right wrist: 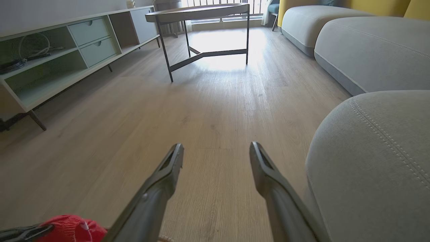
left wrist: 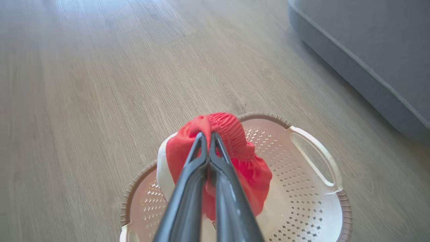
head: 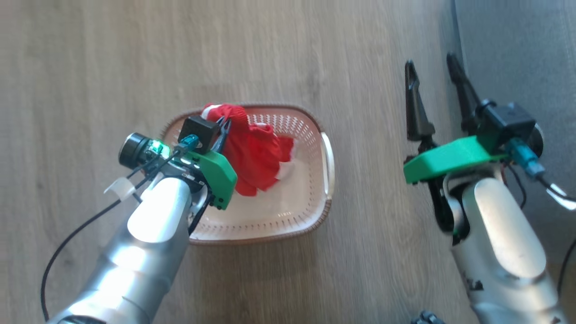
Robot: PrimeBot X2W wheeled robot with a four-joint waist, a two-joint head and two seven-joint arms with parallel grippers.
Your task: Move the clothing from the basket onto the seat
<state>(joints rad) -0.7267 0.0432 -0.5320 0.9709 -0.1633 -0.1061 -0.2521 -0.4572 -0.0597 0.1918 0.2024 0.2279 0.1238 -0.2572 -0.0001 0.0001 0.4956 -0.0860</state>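
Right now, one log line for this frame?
left gripper: shut on clothing, over basket | right gripper: open, empty, beside seat | task: clothing not yet on seat

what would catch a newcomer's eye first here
The bright red clothing stands out first, pinched in the shut left gripper and hanging over the cream basket on the wooden floor. Next comes the right gripper, open and empty, beside the grey seat at the head view's right edge.
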